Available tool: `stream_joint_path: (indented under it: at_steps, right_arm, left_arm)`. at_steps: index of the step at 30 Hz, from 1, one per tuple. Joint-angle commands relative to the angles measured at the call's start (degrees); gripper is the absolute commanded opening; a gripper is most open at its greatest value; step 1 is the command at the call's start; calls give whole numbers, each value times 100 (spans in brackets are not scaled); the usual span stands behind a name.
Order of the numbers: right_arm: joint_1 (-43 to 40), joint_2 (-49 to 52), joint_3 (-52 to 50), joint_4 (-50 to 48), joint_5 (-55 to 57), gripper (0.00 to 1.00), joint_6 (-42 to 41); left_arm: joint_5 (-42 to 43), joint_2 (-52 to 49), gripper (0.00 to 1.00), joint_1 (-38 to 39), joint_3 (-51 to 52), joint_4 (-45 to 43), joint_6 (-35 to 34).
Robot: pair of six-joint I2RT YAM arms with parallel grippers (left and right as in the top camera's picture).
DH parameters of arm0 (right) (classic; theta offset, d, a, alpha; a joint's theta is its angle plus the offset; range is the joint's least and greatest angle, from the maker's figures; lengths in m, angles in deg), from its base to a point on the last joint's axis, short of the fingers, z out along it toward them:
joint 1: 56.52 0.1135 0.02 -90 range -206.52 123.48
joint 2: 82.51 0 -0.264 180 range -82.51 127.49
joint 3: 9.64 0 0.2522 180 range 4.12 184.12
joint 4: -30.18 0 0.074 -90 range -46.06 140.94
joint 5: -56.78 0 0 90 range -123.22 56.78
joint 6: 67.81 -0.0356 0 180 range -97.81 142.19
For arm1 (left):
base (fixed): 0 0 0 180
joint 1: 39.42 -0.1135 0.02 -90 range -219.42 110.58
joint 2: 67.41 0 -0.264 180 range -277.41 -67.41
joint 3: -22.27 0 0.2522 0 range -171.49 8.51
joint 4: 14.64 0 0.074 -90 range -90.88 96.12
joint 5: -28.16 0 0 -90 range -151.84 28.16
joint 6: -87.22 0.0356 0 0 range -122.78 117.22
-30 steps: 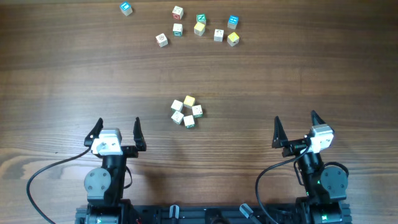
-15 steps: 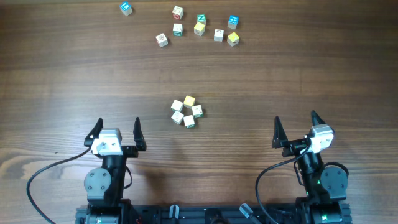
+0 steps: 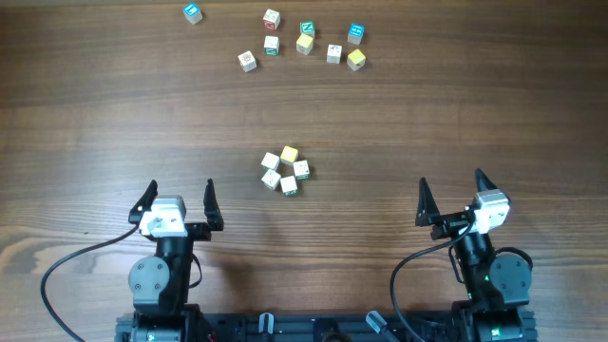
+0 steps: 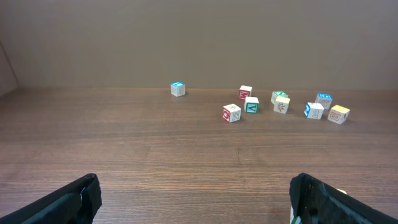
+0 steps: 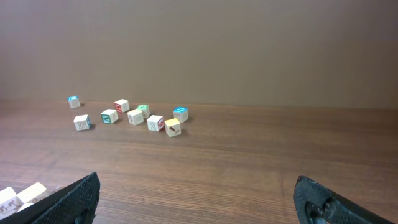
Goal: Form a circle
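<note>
The circle (image 3: 301,170) is a tight little ring of several tiny white, pale yellow and green-edged letter cubes in the middle of the wooden table. My left gripper (image 3: 180,186) rests near the front edge, to the ring's lower left, open and holding nothing. Well off to the ring's lower right is my right gripper (image 3: 451,180), also open and empty. In the left wrist view only bare wood lies between the wide-apart fingers of the left gripper (image 4: 194,190). The right wrist view shows the right gripper (image 5: 198,186) the same way, with a few ring cubes (image 5: 18,196) at its bottom left corner.
A loose scatter of similar cubes (image 3: 304,43), some blue and red, lies along the far side of the table. One blue cube (image 3: 193,12) sits apart at the far left. Both arm bases and their cables (image 3: 66,271) occupy the front edge.
</note>
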Motion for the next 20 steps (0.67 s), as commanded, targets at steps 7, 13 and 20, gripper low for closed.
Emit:
stream_joint_path:
  at_steps: [7,13,20]
  right_arm:
    - [-33,-76,-7,-13,79,100,61]
    - [-33,-76,-7,-13,79,100,61]
    - [-33,-76,-7,-13,79,100,61]
  left_arm:
    - [9,42,100,2,15,17,66]
    - [9,42,100,2,15,17,66]
    - [9,42,100,2,15,17,68]
